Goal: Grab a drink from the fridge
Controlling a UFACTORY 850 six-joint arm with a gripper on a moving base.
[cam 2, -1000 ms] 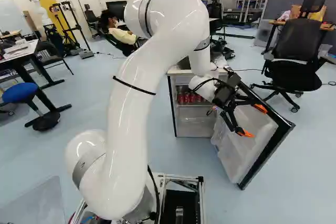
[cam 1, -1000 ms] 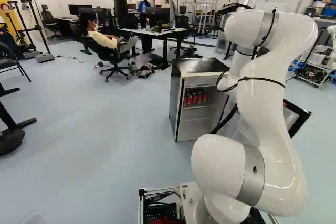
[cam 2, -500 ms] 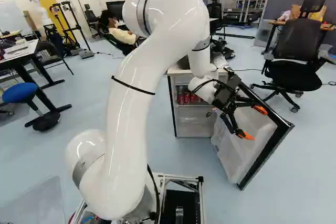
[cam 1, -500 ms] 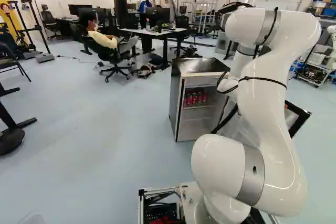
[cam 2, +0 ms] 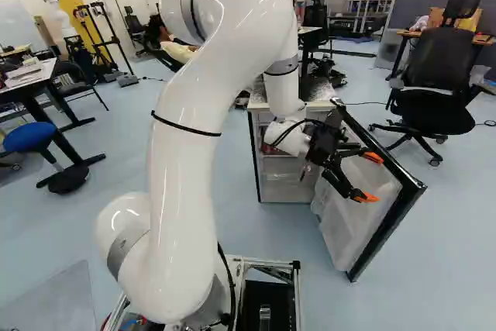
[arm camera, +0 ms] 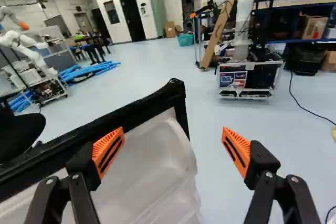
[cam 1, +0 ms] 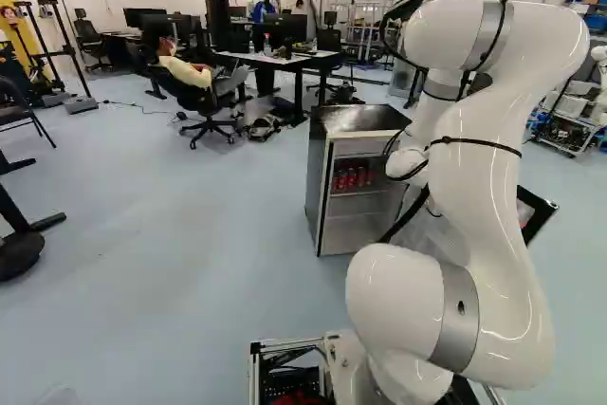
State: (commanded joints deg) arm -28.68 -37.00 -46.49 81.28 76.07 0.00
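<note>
The small fridge stands with its door swung out to the right. Red cans stand on its upper shelf; in the right base view my arm covers most of them. My gripper is at the inner side of the door, to the right of the fridge body, its fingers apart. In the wrist view the gripper stands open with nothing gripped. One finger overlaps the door's black frame in that view, the other is beyond the door's end; contact cannot be told. The door's clear shelves show between and below them.
An office chair stands behind the door at the right. Desks and a seated person are behind the fridge. A blue stool is at the left. In the wrist view, another robot stands on a case across the floor.
My arm's upper part and wrist have shifted left in the right base view, with the gripper. The door has swung slightly left as well, while the fridge body stays put. The fingers remain apart.
</note>
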